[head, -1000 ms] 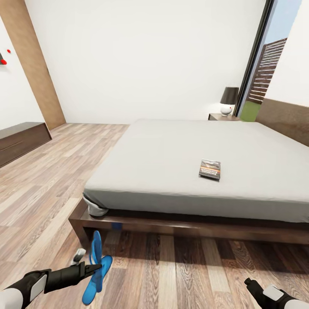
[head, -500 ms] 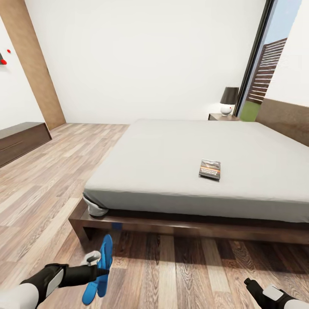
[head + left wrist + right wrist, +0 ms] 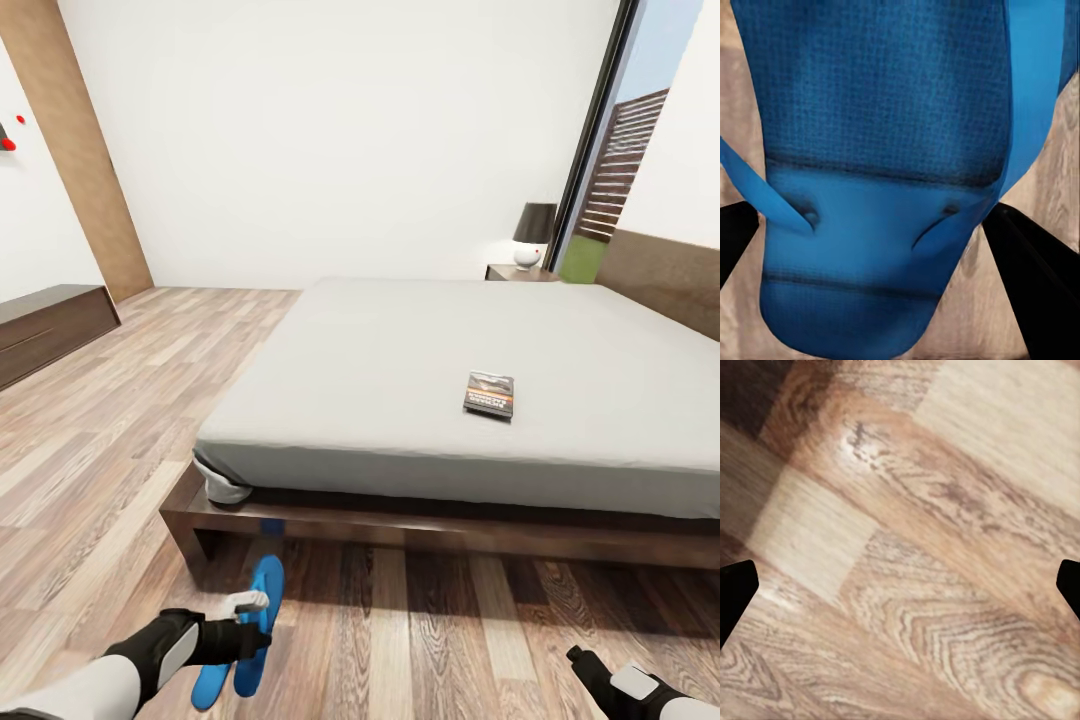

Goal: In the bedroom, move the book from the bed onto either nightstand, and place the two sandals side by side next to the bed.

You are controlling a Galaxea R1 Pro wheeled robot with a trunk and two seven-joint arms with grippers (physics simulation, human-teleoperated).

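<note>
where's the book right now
In the head view the book lies flat on the bed's mattress, toward its near edge and right of centre, far from the nightstand by the window.

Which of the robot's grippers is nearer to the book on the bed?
Right. The right gripper is above the floor, nearly below the book; the left gripper, holding a sandal, is farther off to the side.

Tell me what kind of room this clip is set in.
A bedroom, most likely. A large low bed with a pale mattress dominates the room, a nightstand carrying a lamp stands at its far corner, and the wood-plank floor runs to white walls and a tall window.
</note>
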